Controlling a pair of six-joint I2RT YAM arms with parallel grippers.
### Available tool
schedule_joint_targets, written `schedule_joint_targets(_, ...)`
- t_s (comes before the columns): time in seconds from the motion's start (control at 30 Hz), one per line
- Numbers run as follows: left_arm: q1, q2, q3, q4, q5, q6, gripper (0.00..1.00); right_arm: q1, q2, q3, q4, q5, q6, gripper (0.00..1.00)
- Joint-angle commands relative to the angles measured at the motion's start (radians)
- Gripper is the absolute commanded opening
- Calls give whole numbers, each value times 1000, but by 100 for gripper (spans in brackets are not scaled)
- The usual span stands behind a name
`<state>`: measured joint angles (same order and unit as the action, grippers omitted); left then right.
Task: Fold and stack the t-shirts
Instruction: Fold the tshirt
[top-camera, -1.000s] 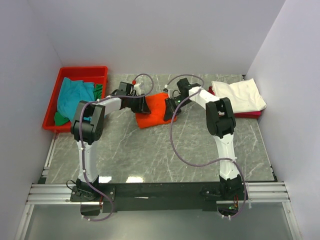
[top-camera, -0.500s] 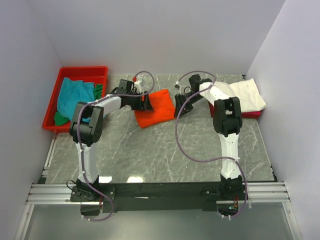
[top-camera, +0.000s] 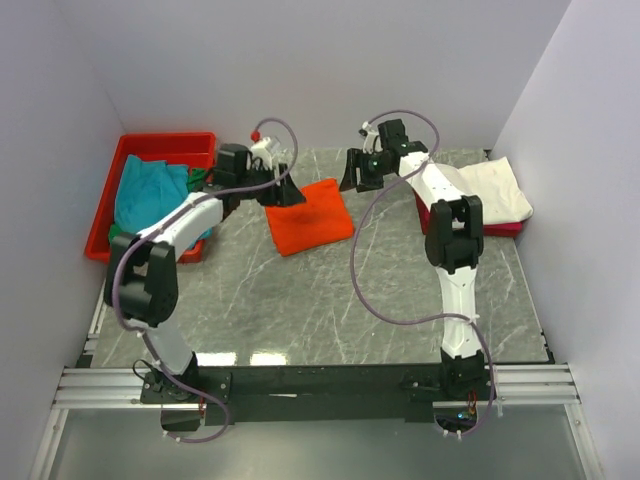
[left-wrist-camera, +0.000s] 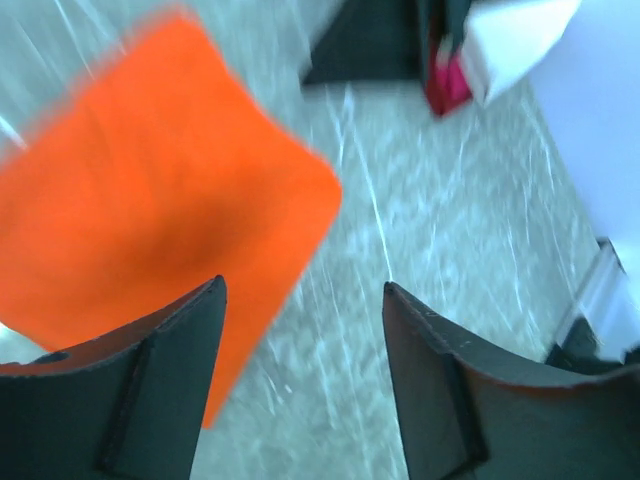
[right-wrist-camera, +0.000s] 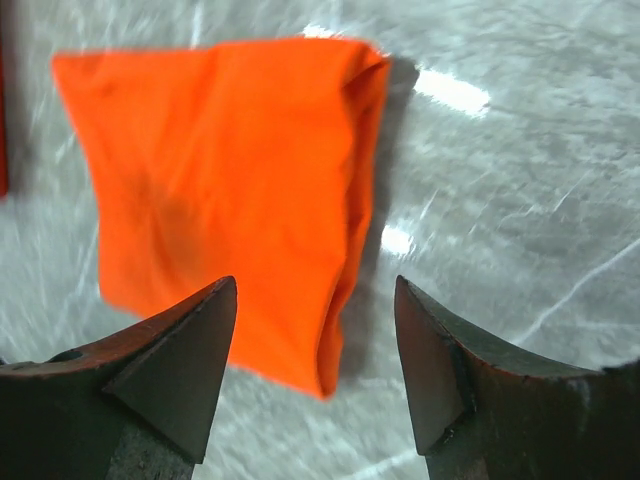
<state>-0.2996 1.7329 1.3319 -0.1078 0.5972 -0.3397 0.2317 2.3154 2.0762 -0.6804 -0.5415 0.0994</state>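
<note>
The folded orange t-shirt (top-camera: 310, 218) lies flat on the table (top-camera: 330, 300), between the two arms. The left gripper (left-wrist-camera: 300, 295) and the right gripper (right-wrist-camera: 315, 285) are wide open next to it and hold nothing. The left wrist picture is blurry. Only a thin edge of the magenta t-shirt (top-camera: 497, 229) shows under the white t-shirt (top-camera: 490, 188). The left arm covers a corner of the red tray (top-camera: 165, 140).

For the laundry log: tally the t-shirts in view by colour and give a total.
Orange t-shirt: 1
Teal t-shirt: 1
Green t-shirt: 1
White t-shirt: 1
Magenta-red t-shirt: 1
Total: 5
</note>
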Motion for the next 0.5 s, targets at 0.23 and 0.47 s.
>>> schedule_joint_targets(0.23,-127,275,24,34,32,-87,64,17,105,70,140,61,258,72)
schedule_joint_targets(0.47,-141,358,43,-49,-23,-64,59,37,153,47,123,43,292,73)
